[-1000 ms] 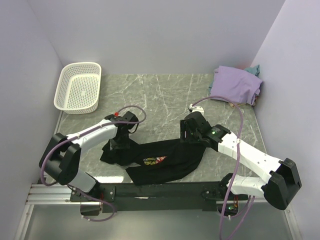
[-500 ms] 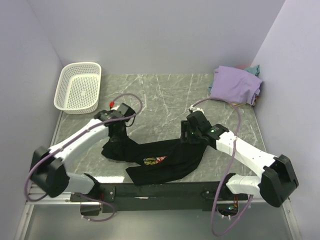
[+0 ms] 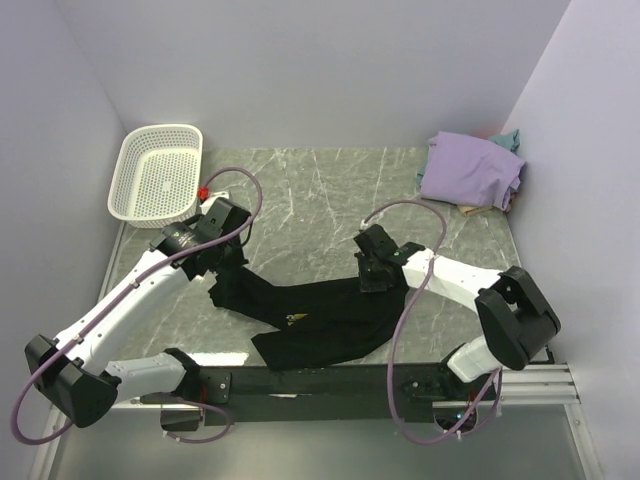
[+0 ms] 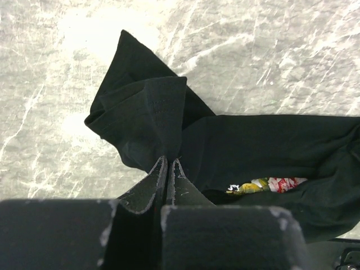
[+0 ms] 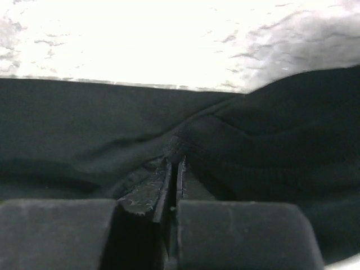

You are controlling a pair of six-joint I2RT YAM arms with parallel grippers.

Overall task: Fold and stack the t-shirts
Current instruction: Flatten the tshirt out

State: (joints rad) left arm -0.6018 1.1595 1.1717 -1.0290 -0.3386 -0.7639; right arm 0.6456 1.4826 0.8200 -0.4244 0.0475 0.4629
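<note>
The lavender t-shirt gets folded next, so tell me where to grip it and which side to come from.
Probably grip the lavender t-shirt at its loose edge nearest the middle of the marble table. Come from that side, jaws low: the wall stands close opposite, and a teal t-shirt is bunched behind it. It lies flat in a rough square, so no sleeve or collar shows.

The black t-shirt carries a red, white and yellow print; the bench is grey with white veins. There is a plain lavender shirt, a teal shirt and a white perforated basket
</note>
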